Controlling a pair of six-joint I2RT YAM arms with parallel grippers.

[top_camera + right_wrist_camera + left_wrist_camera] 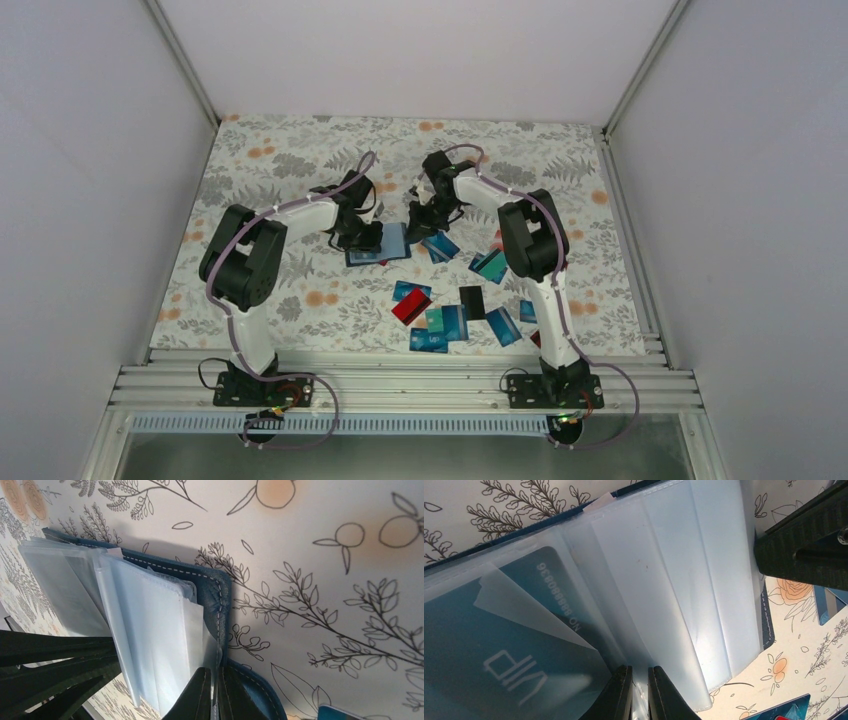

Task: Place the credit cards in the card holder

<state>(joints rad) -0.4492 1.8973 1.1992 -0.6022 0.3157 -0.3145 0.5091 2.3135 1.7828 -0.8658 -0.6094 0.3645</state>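
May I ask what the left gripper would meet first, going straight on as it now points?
The left gripper is shut on the clear sleeves of the card holder; going on, it would likely press further into them.

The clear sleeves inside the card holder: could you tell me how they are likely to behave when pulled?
Probably floppy: the clear sleeves fan and curl loosely, one corner folded over the teal card. Likely thin and light: the left gripper and right gripper have jaws almost touching around a sheet. Glossy, so perhaps slippery.
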